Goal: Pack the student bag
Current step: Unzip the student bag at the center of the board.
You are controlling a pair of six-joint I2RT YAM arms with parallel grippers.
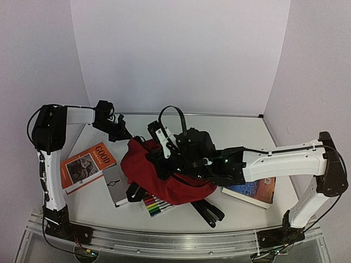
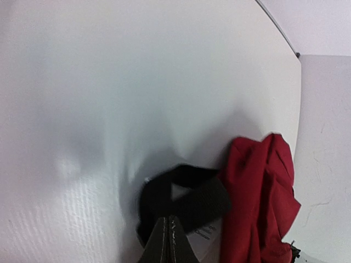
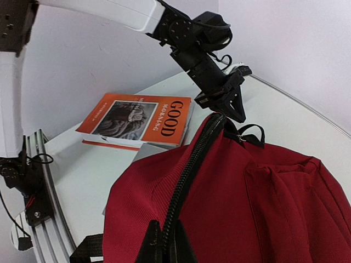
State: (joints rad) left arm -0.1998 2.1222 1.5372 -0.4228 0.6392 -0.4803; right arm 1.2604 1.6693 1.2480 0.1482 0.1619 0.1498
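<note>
Two tools [image 2: 168,222] [image 3: 164,227], one student bag [image 3: 263,208].

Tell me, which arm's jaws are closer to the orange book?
Left. The left jaws pinch the student bag's top end, just beyond the orange book's far corner. The right jaws pinch the bag's zipper farther across, with red fabric between them and the book.

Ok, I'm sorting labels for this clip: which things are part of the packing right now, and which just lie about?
In the job: student bag, left gripper at its top loop, right gripper at its zipper.
Lying about, maybe still to pack: orange book, grey notebook, marker set, blue book, black item.
</note>
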